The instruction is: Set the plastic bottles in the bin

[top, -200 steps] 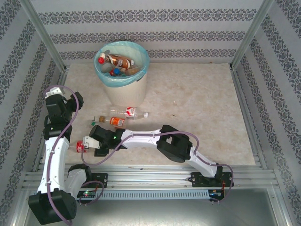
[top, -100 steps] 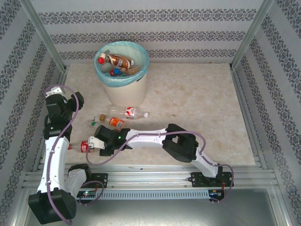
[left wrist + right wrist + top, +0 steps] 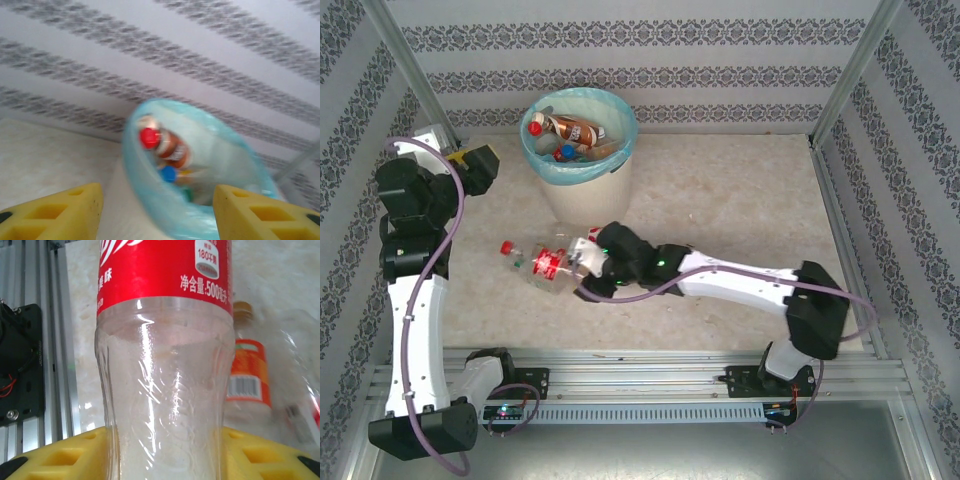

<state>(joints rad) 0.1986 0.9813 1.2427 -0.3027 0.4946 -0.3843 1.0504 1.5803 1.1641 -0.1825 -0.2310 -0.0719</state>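
Right jaws pinch the red-label bottle near its base: likely light, slick, crushable; left jaws spread; bin at bottle's 12 o'clock

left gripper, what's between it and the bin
Nothing. In the top view only bare table separates the left gripper from the bin; the left wrist view shows the bin just ahead of the open yellow fingers.

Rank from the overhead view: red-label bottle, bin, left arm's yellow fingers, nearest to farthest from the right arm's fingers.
1. Red-label bottle: held in the right arm's fingers, left of centre.
2. Bin: just beyond them, farther back.
3. Left arm's fingers: at far left, beside the bin.
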